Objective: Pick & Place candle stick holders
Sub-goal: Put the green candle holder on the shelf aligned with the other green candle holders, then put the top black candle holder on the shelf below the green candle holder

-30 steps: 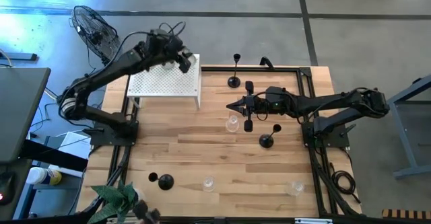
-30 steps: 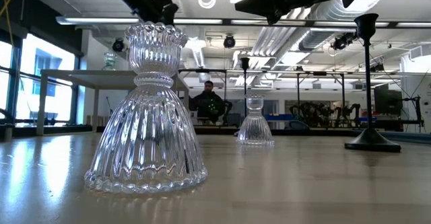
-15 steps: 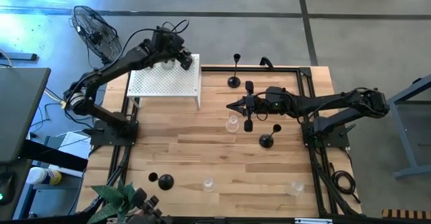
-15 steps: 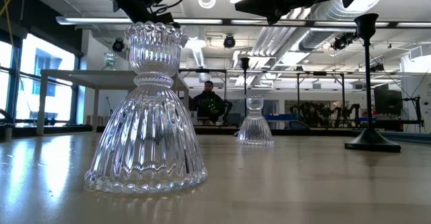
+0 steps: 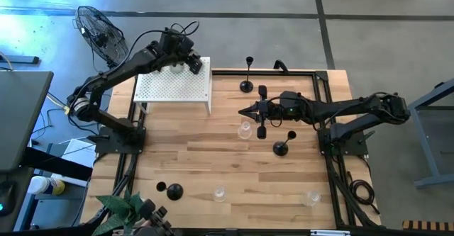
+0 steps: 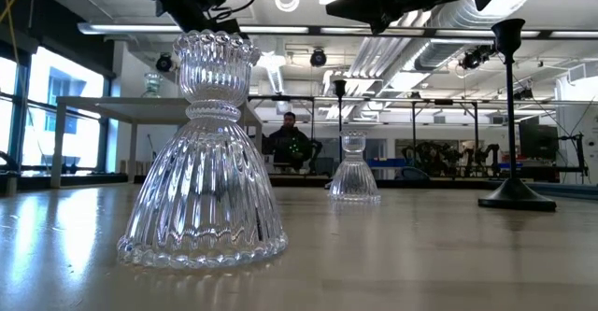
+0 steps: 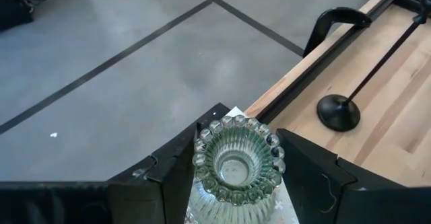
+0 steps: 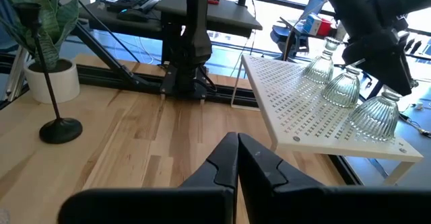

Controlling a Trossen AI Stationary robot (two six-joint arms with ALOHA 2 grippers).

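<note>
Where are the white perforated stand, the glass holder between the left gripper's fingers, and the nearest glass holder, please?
White perforated stand (image 5: 172, 87): high view, flat top.
Glass holder (image 7: 238, 160): left wrist view, beaded rim.
Nearest glass holder (image 6: 206, 188): low view, ribbed skirt.

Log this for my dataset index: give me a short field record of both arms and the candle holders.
left gripper: above the white perforated metal stand, at a ribbed clear-glass holder
right gripper: shut, empty, over mid-table
stand load: that holder plus two more glass holders
black stemmed holders: three, on the wooden table
loose clear-glass holders: three, on the table
</note>
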